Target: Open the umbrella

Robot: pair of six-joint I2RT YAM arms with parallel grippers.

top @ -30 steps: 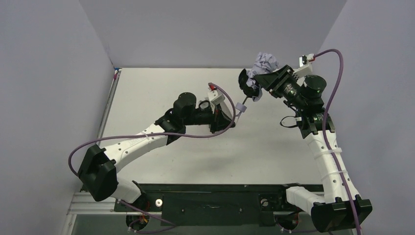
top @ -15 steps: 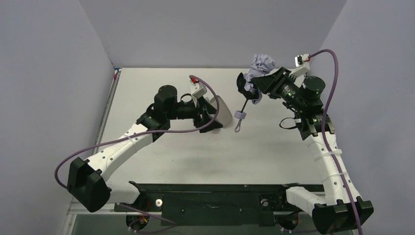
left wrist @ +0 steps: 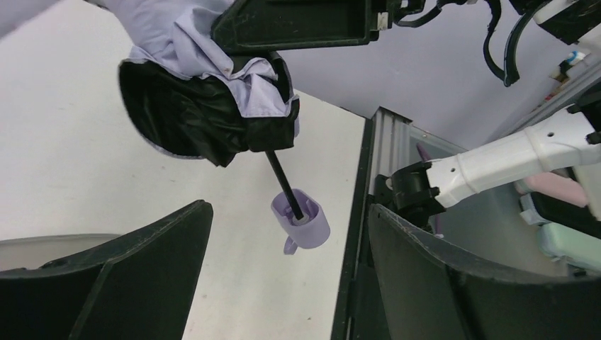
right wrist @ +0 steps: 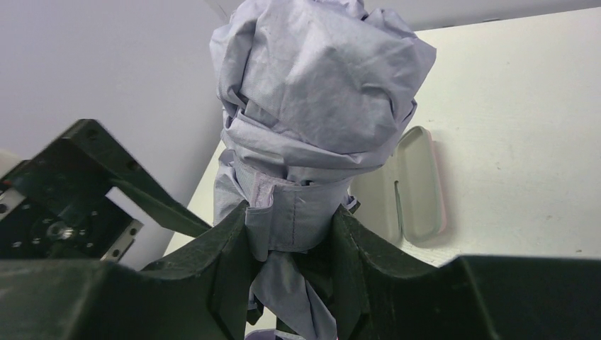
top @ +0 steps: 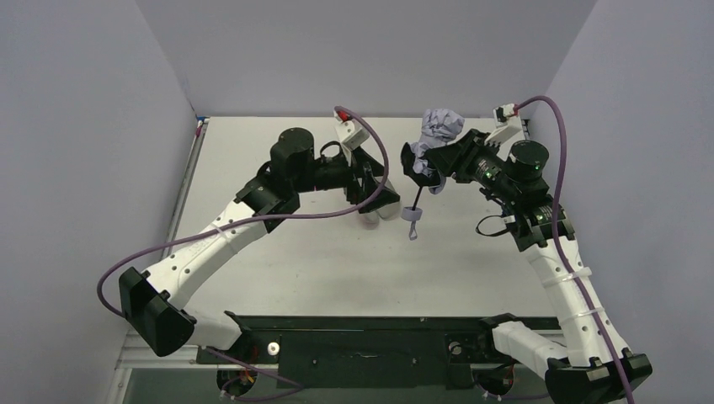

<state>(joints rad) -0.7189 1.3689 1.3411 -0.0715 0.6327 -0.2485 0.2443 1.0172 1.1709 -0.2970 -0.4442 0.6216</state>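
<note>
Above the white bench, the right claw clamps the umbrella canopy. Centre the spread left claw on the handle, close, then pull along the shaft.

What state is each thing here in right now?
Pale lavender-grey folding fabric umbrella: canopy folded, black shaft out, handle hanging down.
Pink oblong clamshell case: open, lying on table.
Left tool: open, holding nothing.
Right tool: shut on the umbrella's canopy.
</note>
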